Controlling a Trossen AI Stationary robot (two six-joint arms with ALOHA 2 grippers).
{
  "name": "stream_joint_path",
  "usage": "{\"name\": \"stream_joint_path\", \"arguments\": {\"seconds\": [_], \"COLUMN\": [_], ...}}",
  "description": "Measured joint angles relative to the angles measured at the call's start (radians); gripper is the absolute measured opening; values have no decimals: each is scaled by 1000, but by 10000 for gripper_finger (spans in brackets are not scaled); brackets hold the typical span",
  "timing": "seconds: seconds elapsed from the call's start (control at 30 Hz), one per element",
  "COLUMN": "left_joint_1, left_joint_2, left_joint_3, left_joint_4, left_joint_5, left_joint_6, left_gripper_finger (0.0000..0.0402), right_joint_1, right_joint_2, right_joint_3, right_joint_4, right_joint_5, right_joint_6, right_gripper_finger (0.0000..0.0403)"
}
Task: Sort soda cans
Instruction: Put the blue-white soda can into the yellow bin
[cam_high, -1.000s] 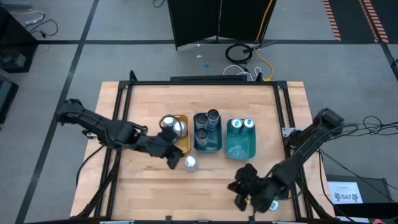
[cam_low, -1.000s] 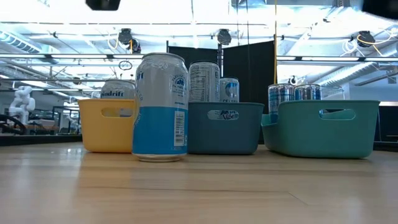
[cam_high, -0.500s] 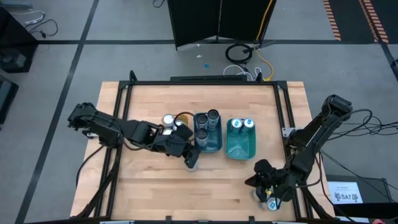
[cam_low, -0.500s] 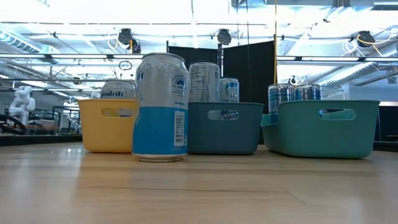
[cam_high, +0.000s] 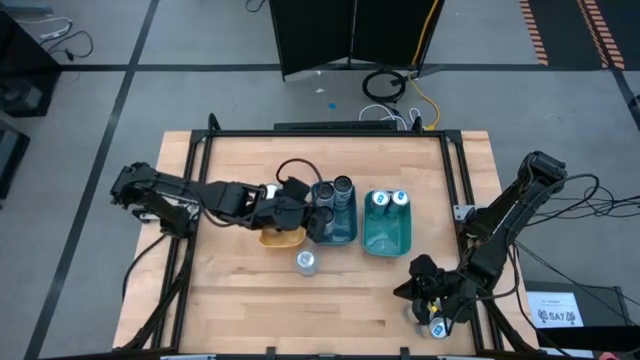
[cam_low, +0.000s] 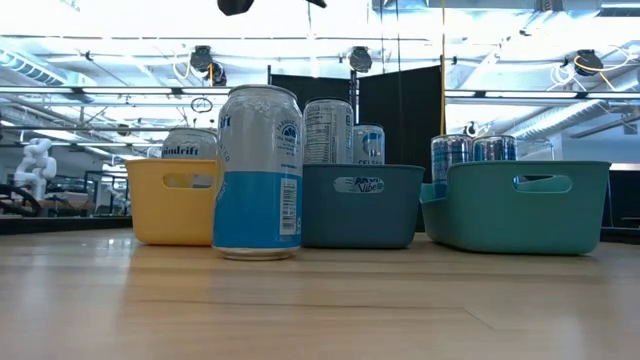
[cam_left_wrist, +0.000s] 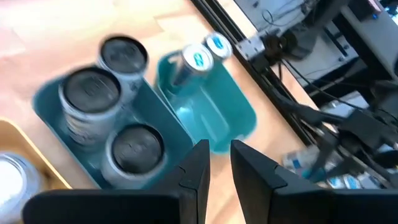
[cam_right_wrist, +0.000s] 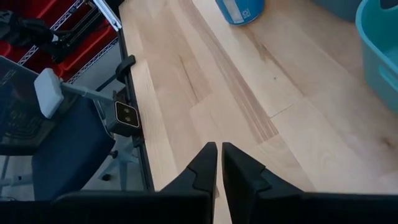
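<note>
One blue-and-silver soda can (cam_high: 305, 262) (cam_low: 258, 170) stands upright on the wood in front of the trays. The yellow tray (cam_high: 280, 238) holds a silver-topped can (cam_left_wrist: 11, 173). The blue tray (cam_high: 345, 232) has three dark-topped cans (cam_left_wrist: 93, 93). Two blue-topped cans (cam_high: 388, 200) stand in the teal tray (cam_high: 388, 238). My left gripper (cam_high: 315, 222) (cam_left_wrist: 219, 165) hovers high over the yellow and blue trays, its fingers a narrow gap apart with nothing between them. My right gripper (cam_high: 405, 292) (cam_right_wrist: 219, 163) waits shut above the table's near right part.
The three trays stand side by side across the table's middle. Bare wood lies on the near left side. Something blue and white (cam_high: 437, 328) shows under my right arm near the front edge. A dark metal frame (cam_high: 200, 150) borders the table.
My left gripper has swung from beside the lone can toward the table's right and far edges, ending over the yellow and blue trays; the can has stayed in place. My right gripper drew back toward the table's right edge, then held still.
</note>
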Motion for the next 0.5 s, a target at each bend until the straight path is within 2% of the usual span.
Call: {"name": "stream_joint_path", "arguments": {"seconds": [0.2, 0.3, 0.4, 0.5], "left_joint_1": [7, 4, 1, 0], "left_joint_2": [0, 0, 0, 0], "left_joint_3": [0, 0, 0, -1], "left_joint_4": [-6, 2, 5, -1], "left_joint_5": [-48, -108, -121, -120], "left_joint_6": [52, 91, 93, 89], "left_gripper_finger": [74, 82, 108, 152], "right_joint_1": [0, 0, 0, 0], "right_joint_2": [0, 0, 0, 0], "right_joint_3": [0, 0, 0, 0], "right_joint_4": [0, 0, -1, -1], "right_joint_5": [1, 1, 1, 2], "right_joint_6": [-1, -7, -12, -16], "right_gripper_finger": [15, 15, 16, 16]}}
